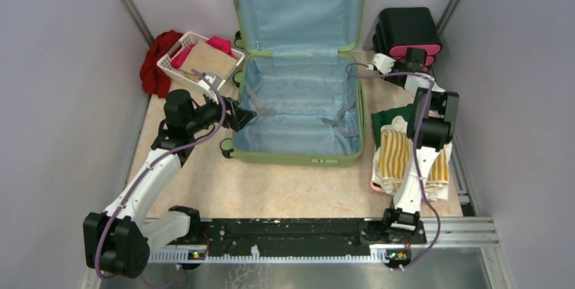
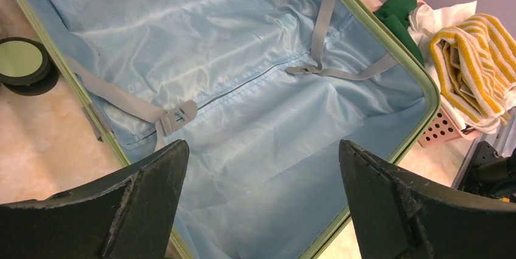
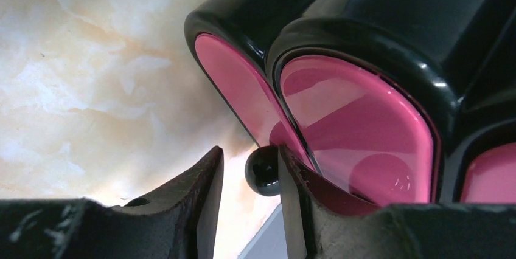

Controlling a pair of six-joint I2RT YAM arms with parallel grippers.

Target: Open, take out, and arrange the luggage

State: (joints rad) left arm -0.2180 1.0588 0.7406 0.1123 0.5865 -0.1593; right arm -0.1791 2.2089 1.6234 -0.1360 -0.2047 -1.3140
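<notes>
The luggage (image 1: 298, 119) lies open in the middle of the table, its lid propped upright at the back. Its light blue lining (image 2: 243, 107) is bare, and the grey straps (image 2: 176, 115) are unbuckled. My left gripper (image 1: 247, 116) (image 2: 261, 146) hangs open over the case's left front part with nothing between its fingers. My right gripper (image 1: 413, 55) (image 3: 251, 149) is at the black-and-pink drawer box (image 1: 407, 31). Its jaws stand apart around a small black knob (image 3: 263, 171). The knob touches the right finger and a gap shows on the left side.
A white basket (image 1: 196, 58) with folded clothes and a red cloth (image 1: 156, 62) sit at the back left. Right of the case, a pink basket (image 2: 441, 128) holds a yellow-striped towel (image 1: 407, 157) and a green cloth (image 1: 390, 116). A case wheel (image 2: 21, 61) sticks out on the left.
</notes>
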